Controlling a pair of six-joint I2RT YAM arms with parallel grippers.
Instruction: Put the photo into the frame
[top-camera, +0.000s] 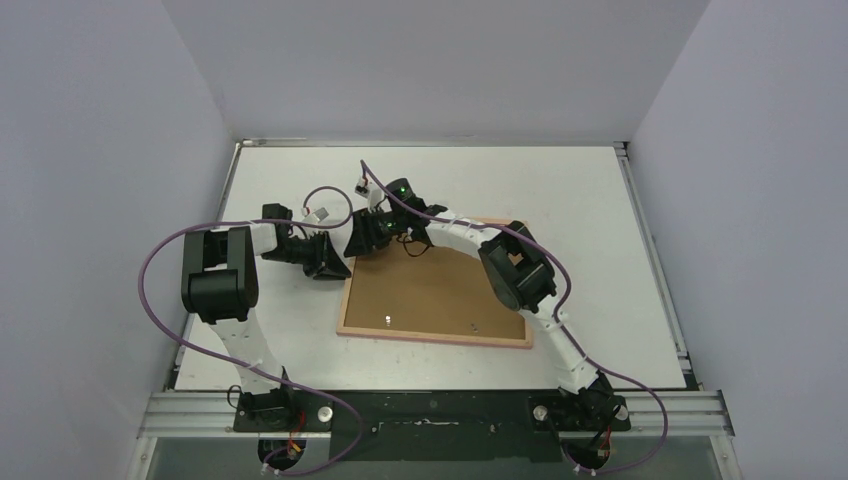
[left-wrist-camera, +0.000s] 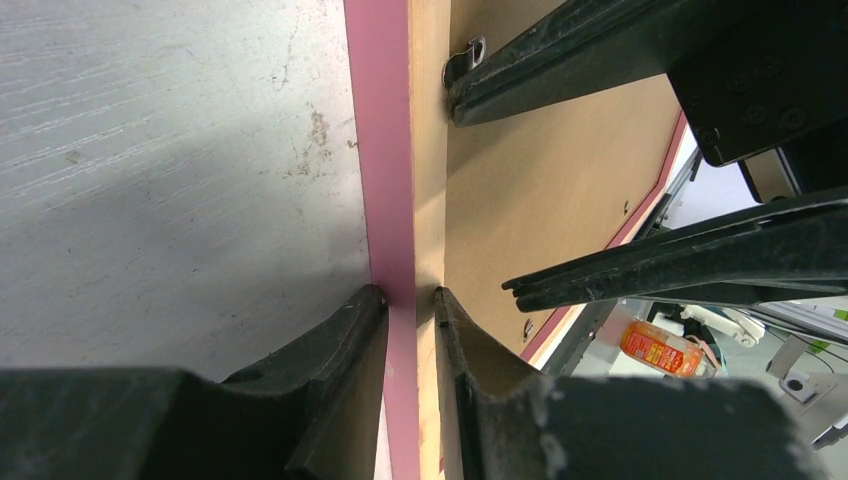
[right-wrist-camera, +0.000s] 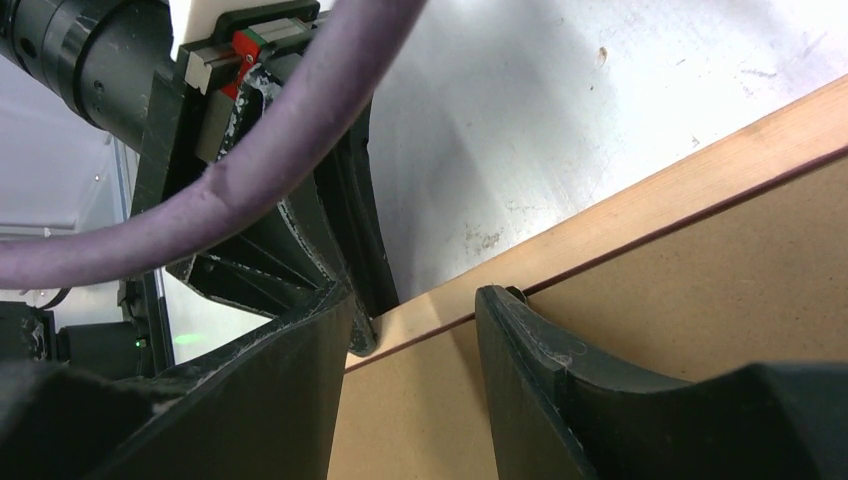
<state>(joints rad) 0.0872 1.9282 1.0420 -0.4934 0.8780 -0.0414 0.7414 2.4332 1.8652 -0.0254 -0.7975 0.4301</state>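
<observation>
The frame (top-camera: 430, 338) lies face down on the table, pink border around a brown backing panel (top-camera: 430, 290). My left gripper (top-camera: 342, 266) is at the middle of its left side. In the left wrist view the left gripper (left-wrist-camera: 410, 292) is shut on the frame's pink and pale wood edge (left-wrist-camera: 385, 150). My right gripper (top-camera: 360, 245) reaches to the same side. In the right wrist view the right gripper (right-wrist-camera: 415, 300) stands open over the backing panel (right-wrist-camera: 700, 270) beside the frame's rim (right-wrist-camera: 640, 200), one fingertip next to a small metal tab (right-wrist-camera: 512, 293). The photo is hidden.
Small metal tabs (top-camera: 387, 320) sit along the backing's near edge. The white table (top-camera: 600, 190) is walled on three sides. The two grippers crowd each other at the frame's left side, with the left gripper's finger (right-wrist-camera: 350, 230) close beside the right one. An orange packet (left-wrist-camera: 655, 345) lies beyond the table.
</observation>
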